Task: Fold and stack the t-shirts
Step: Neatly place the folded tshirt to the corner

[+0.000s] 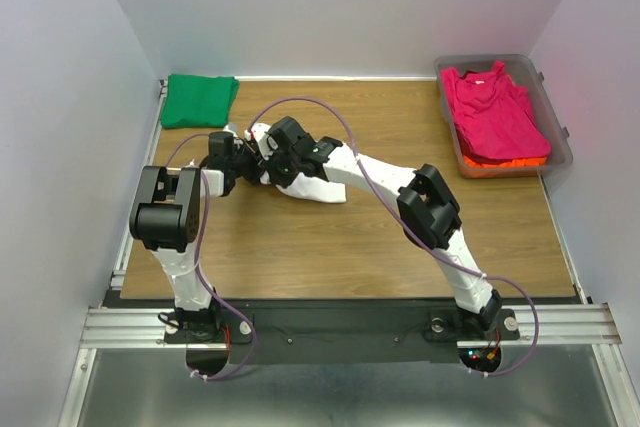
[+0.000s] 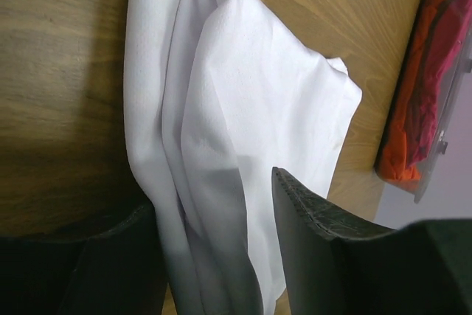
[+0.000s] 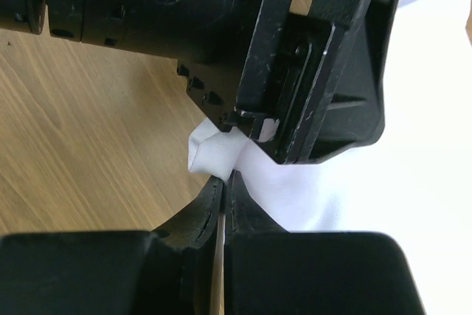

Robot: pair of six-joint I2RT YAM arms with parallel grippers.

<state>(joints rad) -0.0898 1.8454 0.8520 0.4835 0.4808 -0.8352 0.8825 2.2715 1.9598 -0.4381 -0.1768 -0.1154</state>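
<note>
The white t-shirt (image 1: 322, 190) lies bunched at the table's left middle, with both grippers at its left end. My left gripper (image 1: 248, 160) stands open, a hanging fold of the white t-shirt (image 2: 243, 108) between its fingers (image 2: 302, 226) without being clamped. My right gripper (image 3: 225, 177) is shut on a corner of the white t-shirt (image 3: 210, 154), just below the left gripper's black body (image 3: 317, 57). From above, the right gripper (image 1: 272, 147) meets the left one. A folded green t-shirt (image 1: 198, 99) sits at the far left corner. A magenta-pink t-shirt (image 1: 495, 112) lies over an orange one (image 1: 505, 162).
The pink and orange shirts lie in a clear plastic tub (image 1: 556, 112) at the far right of the wooden table (image 1: 330, 247). The left wrist view shows the tub (image 2: 451, 101) beyond the white cloth. Walls enclose the table on the left, back and right.
</note>
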